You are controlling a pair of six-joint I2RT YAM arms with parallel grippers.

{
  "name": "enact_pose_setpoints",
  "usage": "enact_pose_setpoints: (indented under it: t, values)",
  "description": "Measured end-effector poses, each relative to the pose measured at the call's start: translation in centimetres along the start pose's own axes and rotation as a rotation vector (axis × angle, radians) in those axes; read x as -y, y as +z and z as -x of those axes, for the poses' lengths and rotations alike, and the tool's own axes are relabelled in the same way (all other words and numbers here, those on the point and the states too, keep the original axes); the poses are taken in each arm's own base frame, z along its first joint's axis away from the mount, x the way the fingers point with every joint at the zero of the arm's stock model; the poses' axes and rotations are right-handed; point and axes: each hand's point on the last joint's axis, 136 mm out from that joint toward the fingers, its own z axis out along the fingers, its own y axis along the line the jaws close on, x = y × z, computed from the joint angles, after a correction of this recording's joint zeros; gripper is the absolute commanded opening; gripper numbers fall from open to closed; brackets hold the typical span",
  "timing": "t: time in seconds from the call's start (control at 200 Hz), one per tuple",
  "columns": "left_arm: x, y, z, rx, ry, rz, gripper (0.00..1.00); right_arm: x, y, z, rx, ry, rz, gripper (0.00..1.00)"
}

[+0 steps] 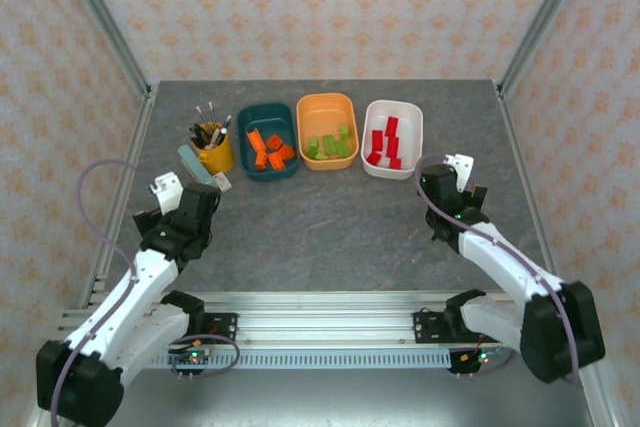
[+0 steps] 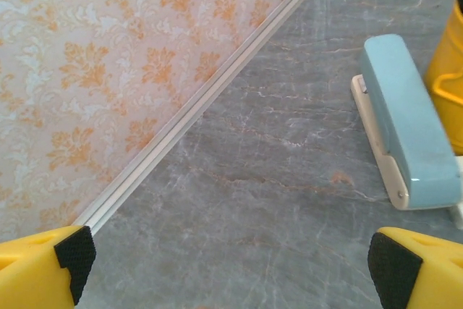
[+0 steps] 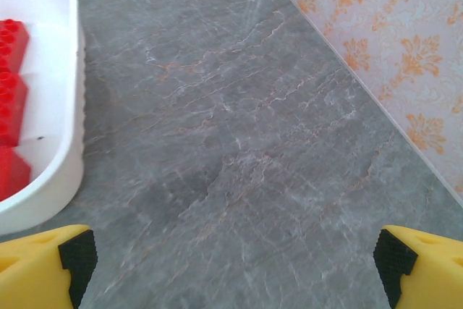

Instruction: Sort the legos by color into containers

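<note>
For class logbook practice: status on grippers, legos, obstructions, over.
Left gripper, right gripper open, empty. Orange legos in teal bin, green legos in orange bin, red legos in white bin. Stapler near left gripper.

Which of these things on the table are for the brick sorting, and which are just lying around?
For the job: small orange plastic bricks in the dark teal plastic bin; small olive-green plastic bricks in the orange plastic bin; small red plastic bricks in the white plastic bin.
Just lying about: small yellow cup holding pens; pale blue stapler-like block beside it.
</note>
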Motion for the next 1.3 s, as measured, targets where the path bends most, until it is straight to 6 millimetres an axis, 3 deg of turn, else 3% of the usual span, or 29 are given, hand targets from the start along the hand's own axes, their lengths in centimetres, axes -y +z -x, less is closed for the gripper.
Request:
enact_pose_setpoints:
  t: [0.225,0.415,0.576,0.711,0.841,1.006,1.151,1.296]
  values:
    - [3.7,3.9,-2.7,-0.004,0.030,-0.067,1.00,-0.4,4.9,-1.3,-0.007,0.017,-0.005,1.00]
    - [6.6,6.5,-2.1,0.016,0.007,-0.145,1.00,-0.9,7.5,-1.5,-0.009,0.036,0.061,1.00]
    - [9.3,8.1,-0.7,0.035,0.014,-0.215,1.00,-0.9,8.2,0.1,0.066,0.090,0.141,1.00]
    - [10.8,8.9,0.8,0.077,-0.004,-0.261,1.00,-0.2,9.3,-1.4,0.067,0.122,0.170,1.00]
    - [11.5,9.2,1.0,0.092,0.002,-0.293,1.00,-0.7,9.3,-2.7,0.058,0.120,0.210,0.99]
    - [12.4,8.8,1.5,0.151,-0.012,-0.353,1.00,-1.0,9.1,-1.8,0.094,0.132,0.229,0.99]
    - [12.6,9.1,0.1,0.138,0.013,-0.368,1.00,-1.1,9.1,-1.5,0.103,0.135,0.234,0.99]
    - [12.8,8.9,0.4,0.153,0.008,-0.381,1.00,-1.1,9.1,-1.5,0.103,0.135,0.235,0.99]
